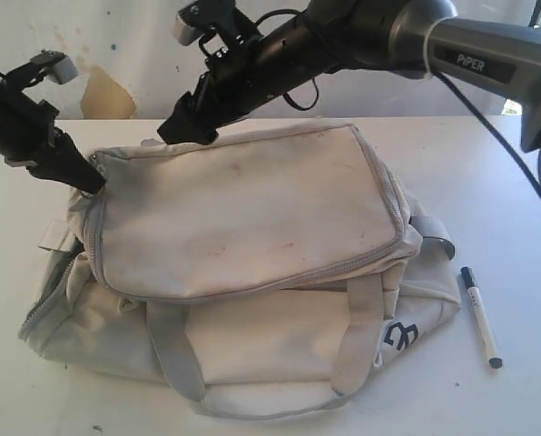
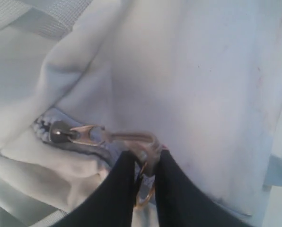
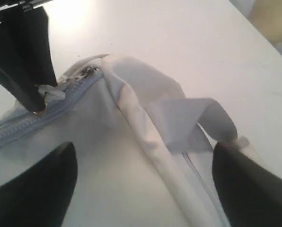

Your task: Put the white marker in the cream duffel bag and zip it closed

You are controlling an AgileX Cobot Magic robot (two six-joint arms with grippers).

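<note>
The cream duffel bag [image 1: 252, 218] lies in the middle of the white table [image 1: 506, 182]. To the bag's right, the white marker [image 1: 481, 316] with its dark cap lies on the table, outside the bag. My left gripper [image 1: 91, 180] is at the bag's top left corner, shut on the metal zipper pull [image 2: 131, 138], a little way from the slider [image 2: 60, 132]. Over the bag's back left edge, my right gripper [image 1: 181, 129] is open, its fingers [image 3: 41, 189] astride the cream fabric [image 3: 141, 189] with nothing held. The right wrist view also shows the left gripper [image 3: 37, 106] on the pull.
A grey webbing strap [image 3: 193, 123] hangs off the bag's end. Two carry straps [image 1: 175, 354] run down the front side. The bag's left end is cream fabric with a grey zipper showing. The right arm [image 1: 452, 45] and its cable stretch over the table's back right.
</note>
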